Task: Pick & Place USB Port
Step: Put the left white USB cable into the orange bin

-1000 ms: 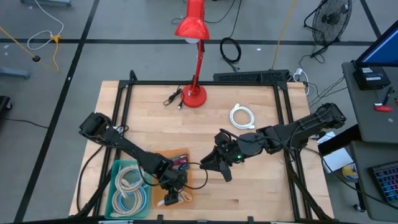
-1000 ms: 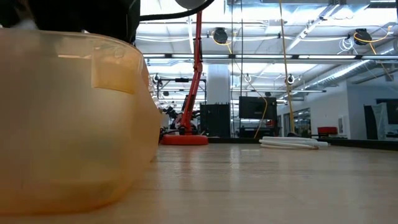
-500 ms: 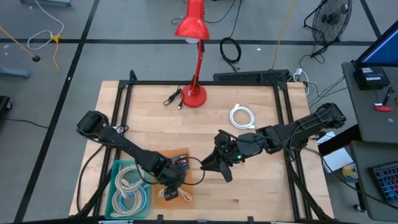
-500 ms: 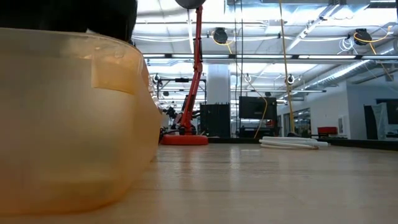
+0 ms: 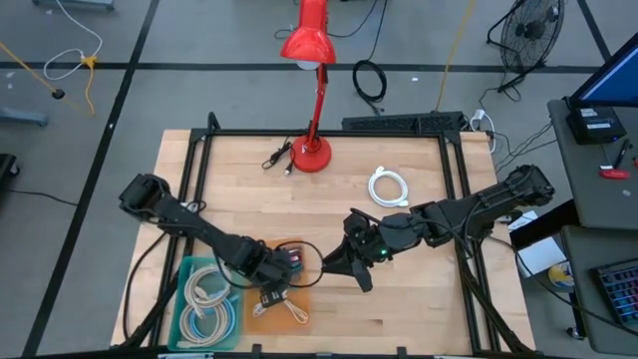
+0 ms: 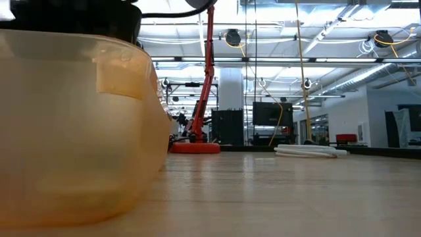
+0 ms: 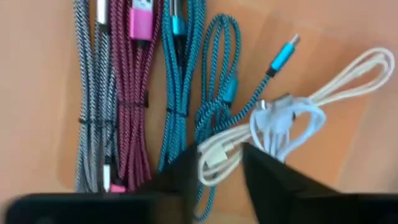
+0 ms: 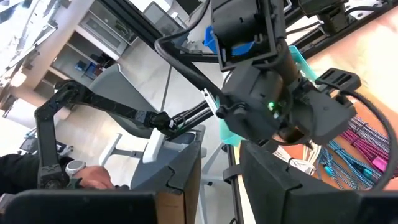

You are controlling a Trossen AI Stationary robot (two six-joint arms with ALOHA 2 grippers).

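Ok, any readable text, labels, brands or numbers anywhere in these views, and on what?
None can be read.
Orange bin: a blank pale patch on its wall, no lettering visible.
Cables under the left gripper: no markings legible.
Room behind the table: any signs are too small to read.

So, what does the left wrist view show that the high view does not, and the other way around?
Only the left wrist view shows the separate cables: a grey braided one, a magenta one, teal ones, and the cream cable between the left gripper fingers.

Only the high view shows the red lamp, the white coiled cable, the teal bin and the right gripper waiting mid-table.

Both show the orange tray with cables and the left gripper above it.
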